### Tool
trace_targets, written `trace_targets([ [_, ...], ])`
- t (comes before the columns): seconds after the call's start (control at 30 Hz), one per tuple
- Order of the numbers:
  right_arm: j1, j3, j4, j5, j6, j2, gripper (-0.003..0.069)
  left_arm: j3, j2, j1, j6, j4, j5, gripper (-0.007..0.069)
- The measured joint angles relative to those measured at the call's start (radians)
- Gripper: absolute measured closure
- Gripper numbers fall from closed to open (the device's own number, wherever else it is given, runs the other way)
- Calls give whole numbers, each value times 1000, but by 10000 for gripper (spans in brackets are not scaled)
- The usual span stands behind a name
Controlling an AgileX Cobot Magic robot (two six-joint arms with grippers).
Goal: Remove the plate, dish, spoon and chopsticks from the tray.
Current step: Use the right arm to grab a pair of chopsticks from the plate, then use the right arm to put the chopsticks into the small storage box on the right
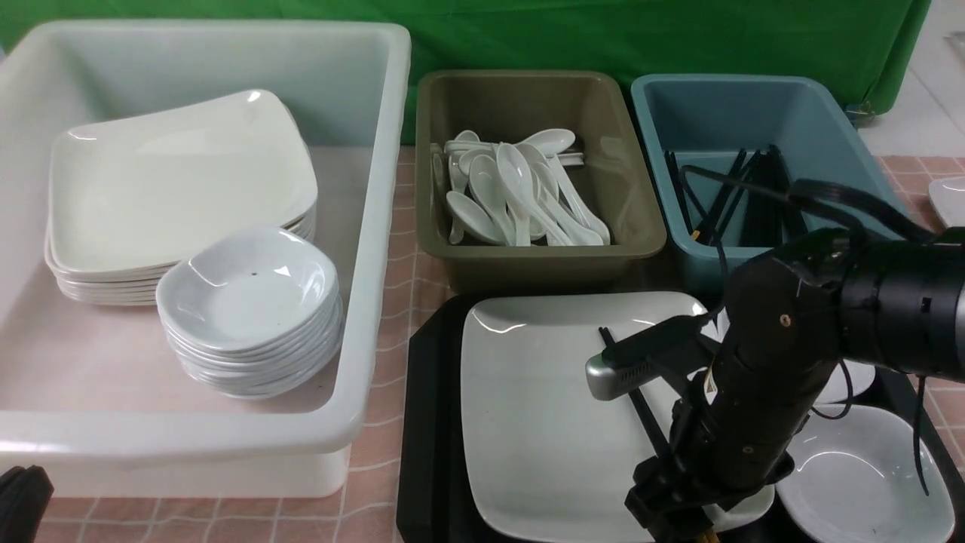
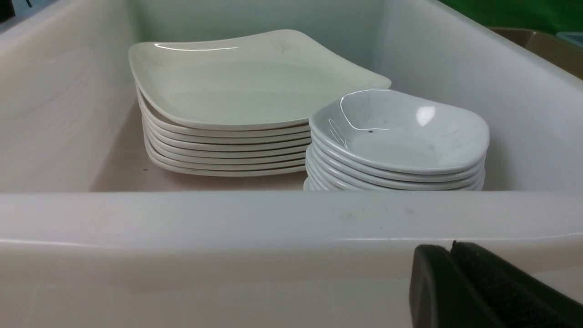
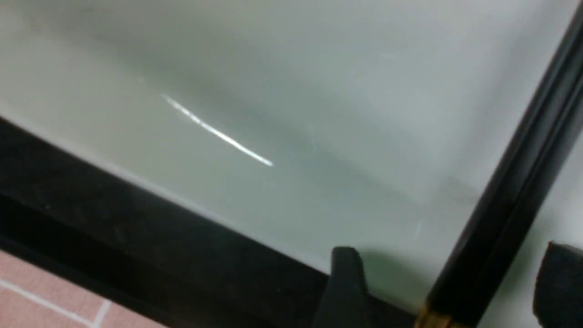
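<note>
The large white plate (image 1: pixel 543 407) lies on the black tray (image 1: pixel 430 422). The black chopsticks (image 1: pixel 641 403) lie slantwise across the plate, gold ends toward its near edge. My right gripper (image 1: pixel 678 513) is down over those ends. In the right wrist view my right gripper (image 3: pixel 448 255) is open, one jaw on each side of the chopsticks (image 3: pixel 514 182), not touching them, over the plate (image 3: pixel 273 114) and tray rim (image 3: pixel 136 228). A small white dish (image 1: pixel 859 467) sits on the tray at the right. The spoon is hidden. My left gripper (image 2: pixel 448 248) is shut and empty, outside the white tub's near wall.
The white tub (image 1: pixel 377 226) at left holds a stack of square plates (image 1: pixel 173 188) and a stack of small dishes (image 1: pixel 249 302). The olive tub (image 1: pixel 633 249) holds several spoons. The blue tub (image 1: pixel 648 113) holds several chopsticks. A second small dish (image 1: pixel 852 385) lies behind my right arm.
</note>
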Motion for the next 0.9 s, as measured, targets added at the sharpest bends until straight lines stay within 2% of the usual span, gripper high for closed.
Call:
trace_targets([
  [0.03, 0, 0, 0, 0, 0, 1, 108, 0, 0, 0, 0, 0, 0, 603],
  [0.1, 0, 0, 6, -1, 0, 1, 195, 0, 0, 0, 0, 0, 0, 603],
  [0.13, 0, 0, 6, -1, 0, 1, 215, 0, 0, 0, 0, 0, 0, 603],
  [0.2, 0, -1, 6, -1, 0, 1, 364, 0, 0, 0, 0, 0, 0, 603],
  [0.27, 0, -3, 12, 10, 0, 1, 468, 0, 0, 0, 0, 0, 0, 603],
  [0.4, 0, -19, 6, 58, -14, 1, 477, 0, 0, 0, 0, 0, 0, 603],
  [0.57, 0, -89, -2, 203, -42, -18, 477, 0, 0, 0, 0, 0, 0, 603],
  [0.7, 0, -174, -4, 309, -65, -126, 477, 0, 0, 0, 0, 0, 0, 603],
  [0.77, 0, -199, -15, 315, -66, -166, 477, 0, 0, 0, 0, 0, 0, 603],
  [0.9, -7, -289, -146, 241, -35, -300, 477, 0, 0, 0, 0, 0, 0, 603],
])
